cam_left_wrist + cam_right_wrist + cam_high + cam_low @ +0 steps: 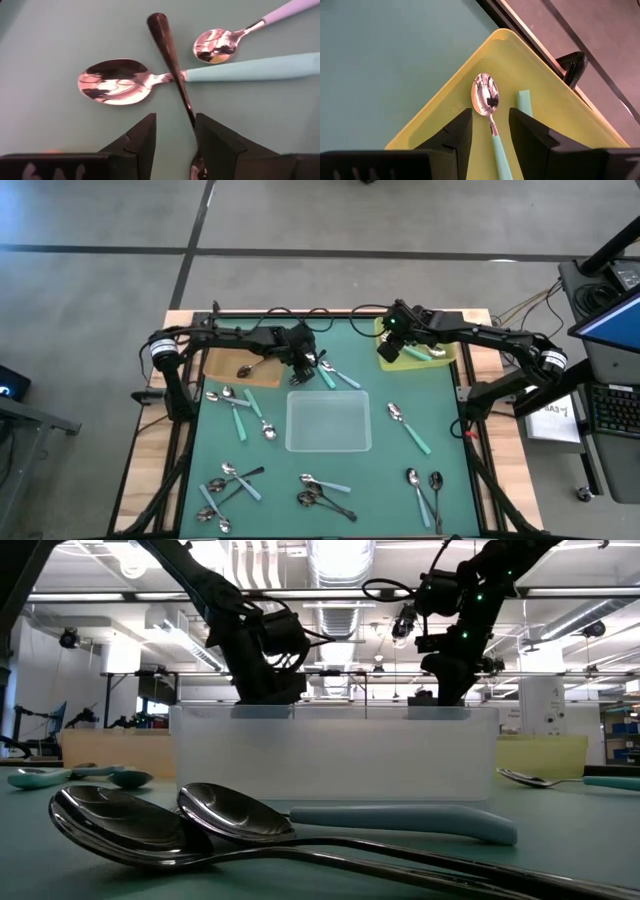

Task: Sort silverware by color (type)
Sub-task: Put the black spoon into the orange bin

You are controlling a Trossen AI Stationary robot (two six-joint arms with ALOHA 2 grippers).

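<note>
In the left wrist view my left gripper is open, low over an all-dark spoon on the green mat. The dark spoon's handle lies across the neck of a teal-handled spoon, and its bowl is down between the fingers. A pale-blue-handled spoon lies beside them. My right gripper is open over the yellow-green tray. Its fingers stand on either side of a teal-handled spoon that lies in the tray. In the high view the grippers are near the middle of the mat's far edge. My left gripper comes from above. The dark spoon's handle runs along the inner side of one finger, and I cannot tell whether they touch. The spoon lies flat on the mat.
A brown tray at the far left holds a dark spoon. A clear tray sits mid-mat. Several spoons lie scattered on the near half, at left, centre and right. A second teal handle lies in the yellow-green tray.
</note>
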